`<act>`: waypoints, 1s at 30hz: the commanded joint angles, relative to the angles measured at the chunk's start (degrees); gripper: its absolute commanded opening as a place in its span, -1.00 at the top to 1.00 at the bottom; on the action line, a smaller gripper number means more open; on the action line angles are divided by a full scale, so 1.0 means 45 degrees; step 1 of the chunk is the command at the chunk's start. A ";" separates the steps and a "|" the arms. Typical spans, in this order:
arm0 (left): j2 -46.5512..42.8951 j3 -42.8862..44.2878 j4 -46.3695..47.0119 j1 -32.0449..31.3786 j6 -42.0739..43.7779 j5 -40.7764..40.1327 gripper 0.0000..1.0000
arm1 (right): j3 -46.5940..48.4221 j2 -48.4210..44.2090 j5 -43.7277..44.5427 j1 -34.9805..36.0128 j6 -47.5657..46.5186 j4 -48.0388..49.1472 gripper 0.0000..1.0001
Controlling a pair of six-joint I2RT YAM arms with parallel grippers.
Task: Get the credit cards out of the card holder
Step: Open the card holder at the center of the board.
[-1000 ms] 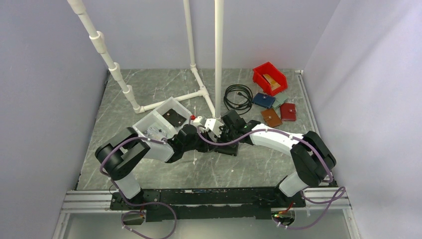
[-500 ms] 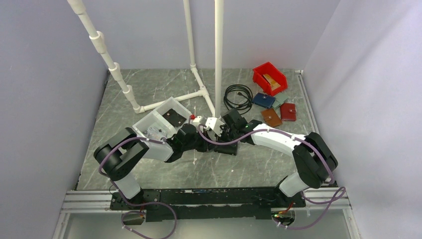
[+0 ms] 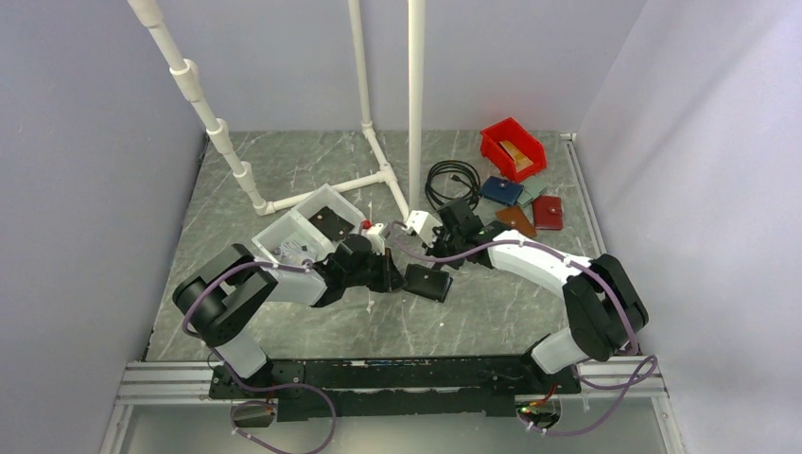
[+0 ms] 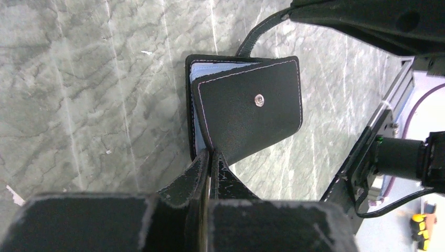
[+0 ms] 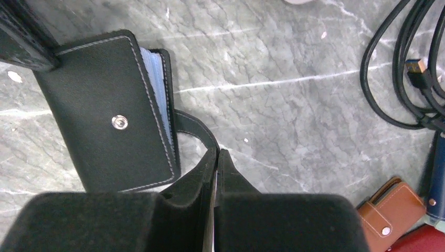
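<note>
Black-fingered left gripper (image 4: 210, 157) was pressed together on the card holder (image 4: 246, 105) at its 9 o'clock corner. The holder lay mid-table, cover half lifted. Right gripper (image 5: 216, 160) was closed, apparently on the strap (image 5: 195, 125) at its 12 o'clock. To do well: anchor left, draw the strap outward. Credit cards were hidden; only pale sleeves (image 5: 157, 100) showed.

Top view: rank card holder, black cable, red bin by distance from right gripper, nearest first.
From the right gripper:
1. card holder, just nearer the bases, between both arms.
2. black cable, beyond it, mid-table.
3. red bin, far right corner.
</note>
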 commanded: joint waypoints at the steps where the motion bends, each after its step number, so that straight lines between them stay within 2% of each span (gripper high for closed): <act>1: -0.0493 0.0322 -0.2007 0.0043 0.1369 0.0285 1.00 | 0.0390 -0.0128 -0.0825 -0.0697 0.0398 -0.0444 1.00; 6: -0.1033 0.0801 -0.3023 0.0063 0.2422 0.0256 0.96 | 0.0526 -0.0026 -0.2194 -0.1416 0.0640 -0.0883 1.00; 10: -0.1155 0.1241 -0.3951 0.0271 0.2581 0.0322 0.61 | 0.0681 0.0368 -0.2666 -0.1598 0.0652 -0.1414 1.00; 16: -0.1960 0.1085 -0.4607 0.0813 0.1961 -0.0182 0.31 | 0.0860 0.0891 -0.2938 -0.1959 0.0925 -0.1997 1.00; 25: -0.4662 -0.0560 -0.3649 0.0921 0.0184 -0.0968 -0.07 | 0.0962 0.1210 -0.3184 -0.2475 0.1294 -0.2183 1.00; 28: -0.5263 -0.1115 -0.2665 0.0926 -0.0813 -0.0806 -0.31 | 0.1014 0.1269 -0.3362 -0.2582 0.1324 -0.2277 1.00; 30: -0.5501 -0.1530 -0.2071 0.0953 -0.1910 -0.0978 -0.56 | 0.0997 0.1208 -0.3457 -0.2638 0.1362 -0.2279 0.97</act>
